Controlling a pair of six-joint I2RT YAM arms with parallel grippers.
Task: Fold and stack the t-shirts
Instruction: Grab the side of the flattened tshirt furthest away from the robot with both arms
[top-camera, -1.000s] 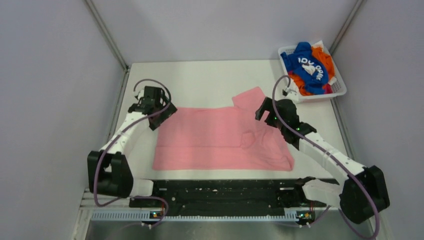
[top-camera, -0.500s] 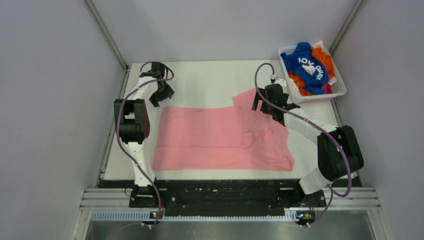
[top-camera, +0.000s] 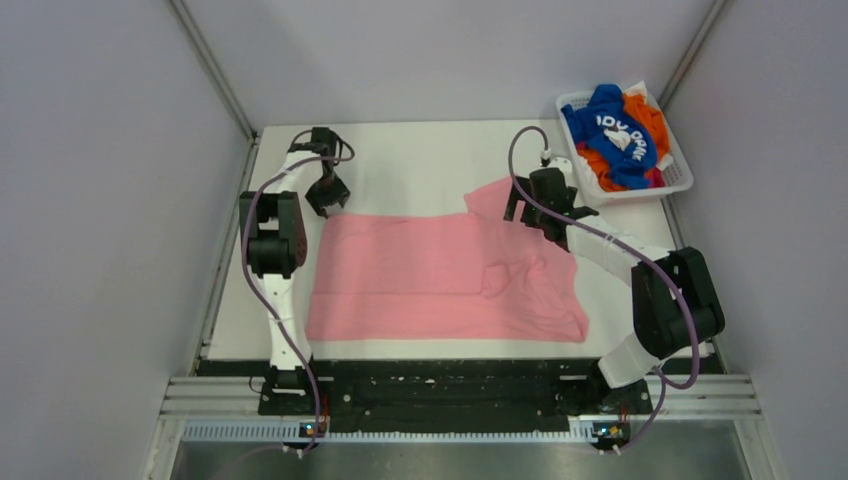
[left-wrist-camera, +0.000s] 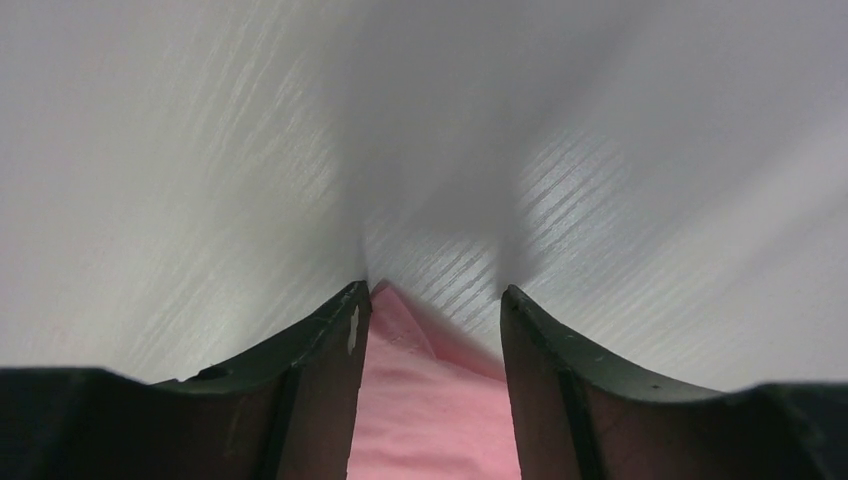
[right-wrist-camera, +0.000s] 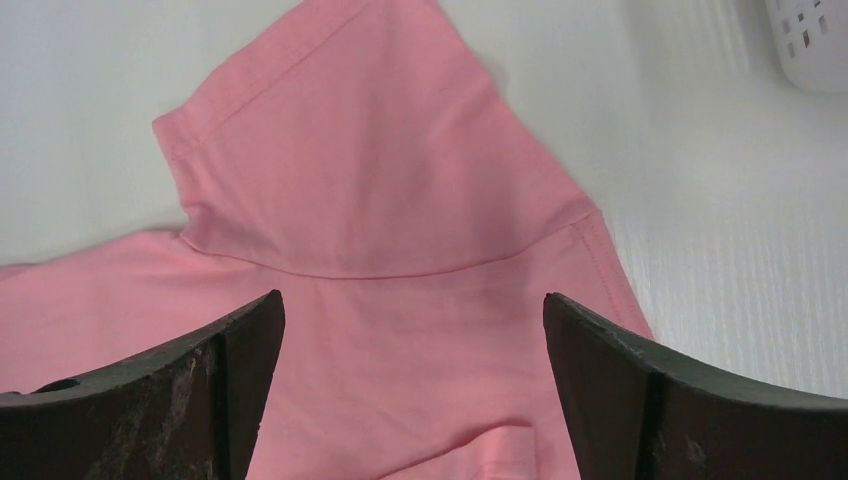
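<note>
The pink t-shirt (top-camera: 440, 275) lies partly folded on the white table, one sleeve (top-camera: 497, 196) sticking out at its far right. My left gripper (top-camera: 327, 200) is closing at the shirt's far left corner; in the left wrist view that corner (left-wrist-camera: 420, 400) lies between the fingers, tips down at the table. My right gripper (top-camera: 527, 217) is open just above the sleeve; the right wrist view shows the sleeve (right-wrist-camera: 370, 150) ahead of the wide-apart fingers. The blue t-shirt (top-camera: 610, 130) with white lettering and the orange t-shirt (top-camera: 648, 115) lie bunched in the basket.
The white slatted basket (top-camera: 680, 180) stands at the table's far right corner; its corner shows in the right wrist view (right-wrist-camera: 810, 45). Grey walls close in the table on three sides. The black rail (top-camera: 450, 385) runs along the near edge.
Both arms have shifted a little near the shirt's far edge. In the last half second the left gripper came down to the far left corner; the right arm held still.
</note>
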